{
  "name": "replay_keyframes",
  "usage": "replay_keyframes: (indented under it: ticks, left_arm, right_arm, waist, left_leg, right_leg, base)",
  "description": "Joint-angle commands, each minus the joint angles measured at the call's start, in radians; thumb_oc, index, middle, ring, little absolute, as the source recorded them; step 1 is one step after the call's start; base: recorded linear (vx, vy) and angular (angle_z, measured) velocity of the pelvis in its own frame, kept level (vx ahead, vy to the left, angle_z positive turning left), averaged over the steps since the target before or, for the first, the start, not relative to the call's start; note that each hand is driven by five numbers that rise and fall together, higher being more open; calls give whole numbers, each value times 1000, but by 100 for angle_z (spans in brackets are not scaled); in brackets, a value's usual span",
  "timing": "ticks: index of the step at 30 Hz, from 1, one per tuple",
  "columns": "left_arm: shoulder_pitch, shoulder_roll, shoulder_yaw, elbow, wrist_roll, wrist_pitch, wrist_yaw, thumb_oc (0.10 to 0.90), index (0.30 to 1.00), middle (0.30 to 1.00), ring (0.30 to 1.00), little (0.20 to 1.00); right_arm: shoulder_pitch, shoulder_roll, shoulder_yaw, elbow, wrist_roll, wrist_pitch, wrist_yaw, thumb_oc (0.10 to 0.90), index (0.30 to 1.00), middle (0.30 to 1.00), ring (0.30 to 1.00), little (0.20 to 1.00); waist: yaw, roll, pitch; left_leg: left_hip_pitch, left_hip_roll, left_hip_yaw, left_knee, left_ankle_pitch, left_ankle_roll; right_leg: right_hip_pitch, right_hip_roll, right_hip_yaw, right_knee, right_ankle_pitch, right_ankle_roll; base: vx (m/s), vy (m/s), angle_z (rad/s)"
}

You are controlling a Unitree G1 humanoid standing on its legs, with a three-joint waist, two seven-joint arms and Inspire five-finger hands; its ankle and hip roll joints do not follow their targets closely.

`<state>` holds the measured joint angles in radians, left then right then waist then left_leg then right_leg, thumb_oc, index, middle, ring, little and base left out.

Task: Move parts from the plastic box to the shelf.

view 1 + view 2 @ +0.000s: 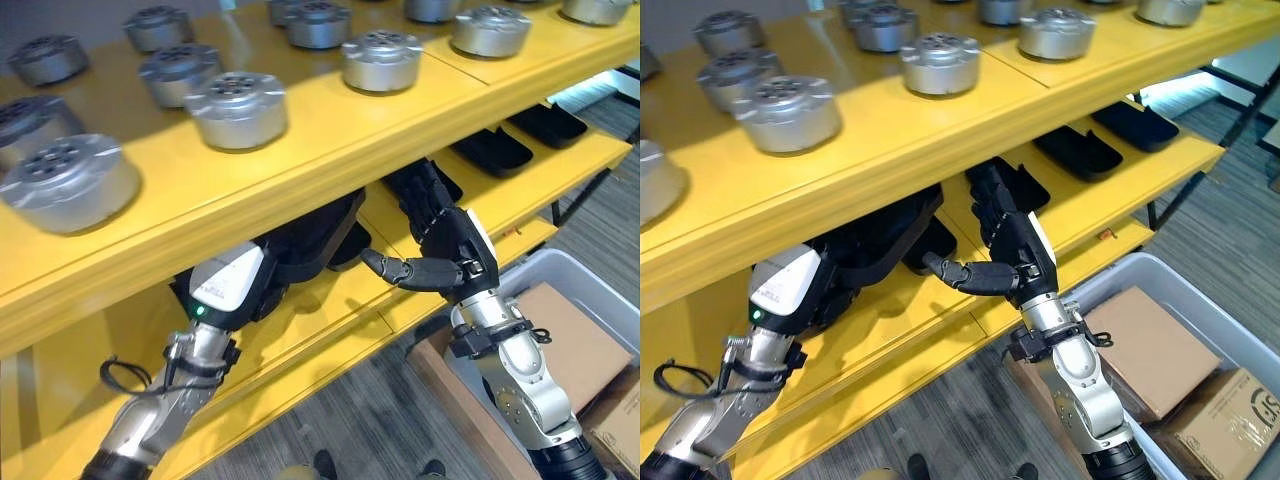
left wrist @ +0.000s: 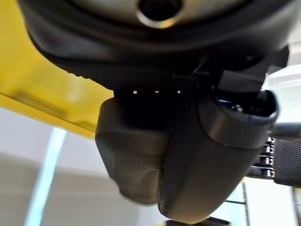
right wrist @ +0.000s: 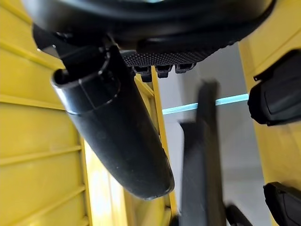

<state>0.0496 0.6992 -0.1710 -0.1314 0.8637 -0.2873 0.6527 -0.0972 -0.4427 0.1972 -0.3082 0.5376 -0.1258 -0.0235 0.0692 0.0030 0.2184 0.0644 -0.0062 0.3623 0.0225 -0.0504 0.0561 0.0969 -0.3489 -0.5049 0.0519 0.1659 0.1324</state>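
Setting a black part (image 1: 318, 238) onto the middle board (image 1: 335, 300) of the shelf, by the look of it. Is well back under the top board (image 1: 330, 160), at the left hand (image 1: 232, 282), held in the air above the middle board. The left hand's fingers grip the part in the shade of the top board. Found just beside the part on its other side: the right hand (image 1: 455, 245), fingers straight and pointing up, thumb stuck out toward the part, grasping nothing.

To do it well:
- Lower the part flat onto the middle board before letting go; avoid dropping it on an edge.
- Mind the underside of the top board: little room above the left hand, so move low and level.
- Steady the part's free side with the right hand's thumb if it rocks; otherwise hold that hand clear.
- Leave a gap to the other black parts (image 1: 492, 152) further along the same board.
- Slacken the fingers fully, then draw the left hand straight out toward the front edge, not upward.
- Avoid jolting the shelf: silver discs (image 1: 238, 108) stand loose on the top board.
- Reach next for the box (image 1: 592, 282) at lower right, where cartons (image 1: 570, 345) lie.
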Motion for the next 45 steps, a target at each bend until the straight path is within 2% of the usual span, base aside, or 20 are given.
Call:
replay_keyframes:
  ticks: [1,5,7,8,9,14,17,19,21,26,27,28,29,30,32,33,38,39,42,45]
  left_arm:
    - [-156,52,12,-143,17,-5,109,400,300,300,300,300]
    - [-193,69,-9,-137,12,2,95,400,300,300,300,300]
    - [-213,76,-25,-129,-5,-6,78,400,300,300,300,300]
    - [-216,77,-28,-127,-10,-15,74,400,300,300,300,300]
    - [-211,60,-27,-124,-1,-44,72,400,300,300,300,300]
    - [-174,35,12,-164,16,-97,55,400,300,300,300,300]
    - [-179,30,10,-189,50,-98,59,400,300,300,300,300]
    - [-205,32,6,-194,40,-37,73,400,300,300,300,300]
    - [-204,35,34,-206,43,28,118,400,300,300,300,300]
    - [-189,35,85,-207,58,85,172,400,300,300,300,300]
    - [-170,33,118,-205,48,103,188,400,300,300,300,300]
    - [-161,26,127,-206,44,96,179,400,300,300,300,300]
    - [-156,17,119,-197,39,87,180,400,300,300,300,300]
    - [-151,13,116,-199,32,87,184,400,300,300,300,300]
    - [-106,-9,130,-194,-9,92,197,400,300,300,300,300]
    - [-94,-12,139,-191,-24,89,197,400,300,300,300,300]
    - [-75,-35,163,-164,-112,84,170,400,300,300,300,300]
    - [-79,-37,158,-157,-122,86,171,400,300,300,300,300]
    - [-113,-42,129,-129,-149,73,152,400,300,300,300,300]
    - [-131,-51,116,-119,-158,56,116,400,300,300,300,300]
  right_arm:
    - [-113,18,-8,-34,-40,-92,0,900,1000,1000,1000,1000]
    - [-100,18,-15,-43,-40,-87,-6,900,1000,1000,1000,1000]
    - [-83,27,-22,-42,-34,-85,-24,900,1000,1000,1000,1000]
    - [-77,29,-26,-39,-35,-89,-23,900,1000,1000,1000,1000]
    - [-48,35,-46,-42,-31,-96,-5,900,1000,1000,1000,1000]
    - [-13,10,-98,-49,-19,-89,10,900,1000,1000,1000,1000]
    - [9,-3,-122,-49,-36,-108,-6,900,1000,1000,1000,1000]
    - [11,-14,-123,-47,-118,-140,-14,900,1000,1000,1000,1000]
    - [-30,-36,-107,-53,-242,-159,-44,900,1000,1000,1000,1000]
    - [-76,-64,-73,-71,-329,-146,-79,900,1000,1000,1000,1000]
    - [-70,-83,-74,-84,-347,-143,-97,900,1000,1000,1000,1000]
    - [-61,-86,-80,-86,-359,-143,-109,900,1000,1000,1000,1000]
    - [-42,-90,-92,-90,-369,-154,-129,900,1000,1000,1000,1000]
    - [-36,-93,-99,-94,-373,-157,-132,900,1000,1000,1000,1000]
    - [-75,-103,-87,-62,-387,-172,-152,900,1000,1000,1000,1000]
    - [-81,-107,-88,-61,-390,-170,-151,900,1000,1000,1000,1000]
    - [-84,-131,-113,-71,-348,-162,-115,900,1000,1000,1000,1000]
    - [-85,-134,-116,-69,-341,-159,-113,900,1000,1000,1000,1000]
    - [-92,-126,-126,-51,-333,-163,-122,900,1000,1000,1000,1000]
    - [-97,-111,-130,-51,-350,-148,-132,900,1000,1000,1000,1000]
  waist:
    - [-8,0,-86]
    - [-10,-7,-75]
    - [-30,-13,-60]
    - [-37,-14,-57]
    - [-64,-15,-48]
    - [-77,-32,-54]
    - [-110,-30,-61]
    - [-117,-36,-69]
    - [-108,-24,-65]
    - [-84,-11,-71]
    - [-73,-12,-72]
    - [-79,-14,-71]
    - [-102,-22,-70]
    - [-108,-27,-68]
    - [-99,-49,-61]
    - [-98,-51,-61]
    - [-110,-45,-83]
    - [-113,-39,-86]
    - [-130,-19,-84]
    - [-136,-16,-73]
  left_leg:
    - [98,109,-3,-110,13,-115]
    - [85,76,-21,-110,4,-86]
    - [68,52,-55,-110,15,-53]
    - [62,48,-73,-110,16,-45]
    - [44,45,-127,-110,22,-22]
    - [26,24,-182,-110,34,-9]
    - [17,15,-242,-110,47,-5]
    - [16,1,-268,-96,48,-16]
    - [19,7,-286,-73,38,-30]
    - [3,22,-311,-95,70,-63]
    - [-37,30,-295,-84,84,-78]
    - [-53,39,-238,-63,83,-84]
    - [-60,62,-117,-33,70,-97]
    - [-64,77,-72,-6,61,-99]
    - [-48,107,-57,139,-31,-88]
    - [-40,120,-59,175,-38,-92]
    - [-7,177,-92,302,7,-125]
    - [3,182,-101,294,4,-129]
    - [42,134,-118,139,-78,-98]
    - [68,96,-138,68,-103,-78]
  right_leg:
    - [-16,23,-32,-79,8,93]
    - [-33,1,-2,-31,13,99]
    - [-66,17,82,37,12,81]
    - [-74,35,123,66,-8,76]
    - [-89,126,227,149,-85,59]
    - [-85,221,293,181,-142,38]
    - [-100,296,407,220,-177,4]
    - [-75,311,417,145,-194,-18]
    - [-65,312,423,108,-208,-31]
    - [-29,322,414,51,-228,-50]
    - [-14,321,387,48,-243,-59]
    - [-11,314,351,48,-248,-59]
    - [2,294,286,36,-252,-51]
    - [3,283,258,34,-249,-53]
    - [-9,249,235,45,-247,-66]
    - [-6,247,235,47,-252,-69]
    - [-41,245,248,47,-244,-98]
    - [-47,245,252,49,-248,-96]
    - [-109,216,266,96,-229,-59]
    - [-139,195,292,104,-198,-24]
  base:
    - [-88,317,43]
    - [-58,169,24]
    - [-86,82,23]
    - [-12,64,67]
    - [-24,42,88]
    - [-31,-38,55]
    - [-104,-126,31]
    - [-139,-284,75]
    - [-158,-248,31]
    - [-148,-156,14]
    - [-210,-144,23]
    - [-324,-149,38]
    - [-270,-31,116]
    - [-331,16,201]
    - [-381,132,158]
    - [-314,197,8]
    - [-210,199,-23]
    - [-297,382,-17]
    - [-264,361,-3]
    - [-164,223,18]
